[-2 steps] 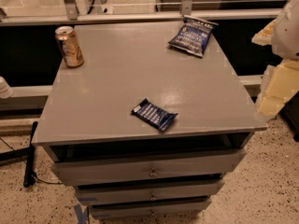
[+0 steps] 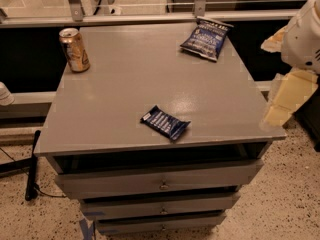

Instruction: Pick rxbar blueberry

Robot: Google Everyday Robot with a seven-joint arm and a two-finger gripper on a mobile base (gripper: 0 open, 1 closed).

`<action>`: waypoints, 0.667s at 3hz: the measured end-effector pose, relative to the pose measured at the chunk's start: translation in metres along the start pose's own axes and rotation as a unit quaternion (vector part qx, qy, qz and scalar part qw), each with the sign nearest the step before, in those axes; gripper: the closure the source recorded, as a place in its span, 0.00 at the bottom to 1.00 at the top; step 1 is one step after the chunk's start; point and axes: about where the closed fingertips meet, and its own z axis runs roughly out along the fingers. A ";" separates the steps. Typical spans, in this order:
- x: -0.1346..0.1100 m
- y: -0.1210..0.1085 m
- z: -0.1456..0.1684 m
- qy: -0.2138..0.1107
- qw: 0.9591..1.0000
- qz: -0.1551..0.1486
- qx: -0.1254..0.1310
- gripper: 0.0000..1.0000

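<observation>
A small, flat, dark navy-blue rxbar blueberry wrapper (image 2: 165, 123) lies askew near the front edge of a grey metal drawer cabinet (image 2: 125, 84), with a gold drinks can (image 2: 75, 50) upright at the cabinet's back-left corner and a larger crinkly blue chip bag (image 2: 206, 38) at its back-right. The robot's pale cream gripper (image 2: 282, 104) hangs just off the cabinet's front-right corner, well apart from the bar; it is spread wide open.

The gripper (image 2: 276, 113) hangs at the frame's right edge, seemingly angled down-left beneath the white wrist (image 2: 304, 34).
</observation>
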 end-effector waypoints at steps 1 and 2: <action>-0.029 0.010 0.037 -0.061 0.998 0.009 -0.012 0.00; -0.063 0.016 0.077 -0.114 0.993 0.032 -0.029 0.00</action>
